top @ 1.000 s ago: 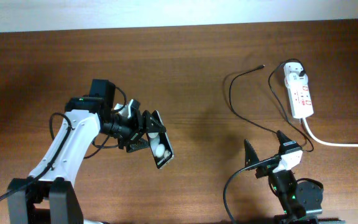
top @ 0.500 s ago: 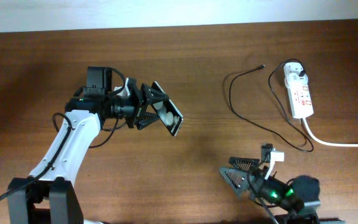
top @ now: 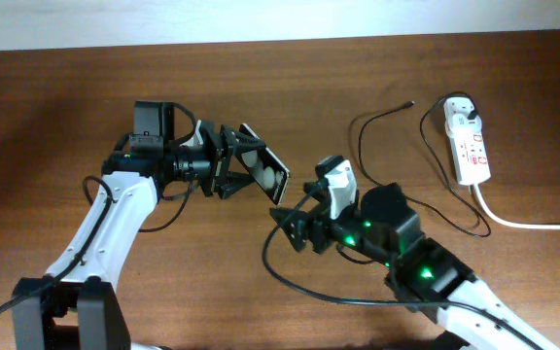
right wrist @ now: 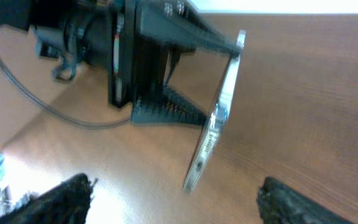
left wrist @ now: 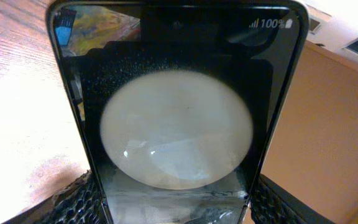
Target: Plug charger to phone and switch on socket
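So the flat black glossy phone [top: 267, 175] is up off the brown wooden worktop [top: 66, 97], tilted, with one end pinched in the left gripper [top: 244, 167]. That gripper is clamped right on it. In the left wrist view the phone [left wrist: 176, 124] fills about the middle half of the picture, screen toward the camera. There's a big round white glare blob on it and "100%" in the top corner, and the black textured fingertips [left wrist: 73, 199] hug its two side edges at the bottom.

The right gripper [top: 302, 208] sits just beside the phone's free end, not touching it, jaws spread wide and holding nothing. From the right wrist camera the phone [right wrist: 216, 124] shows edge-on as a thin silvery strip straight ahead. That gripper's two fingers [right wrist: 73, 193] sit far apart in the bottom corners.

The thin black charger cable [top: 387, 111] lies looped on the worktop well off to the right. Its small connector tip lies loose near the white oblong power strip [top: 470, 151], and its white plug [top: 460, 112] sits at the strip's far end.
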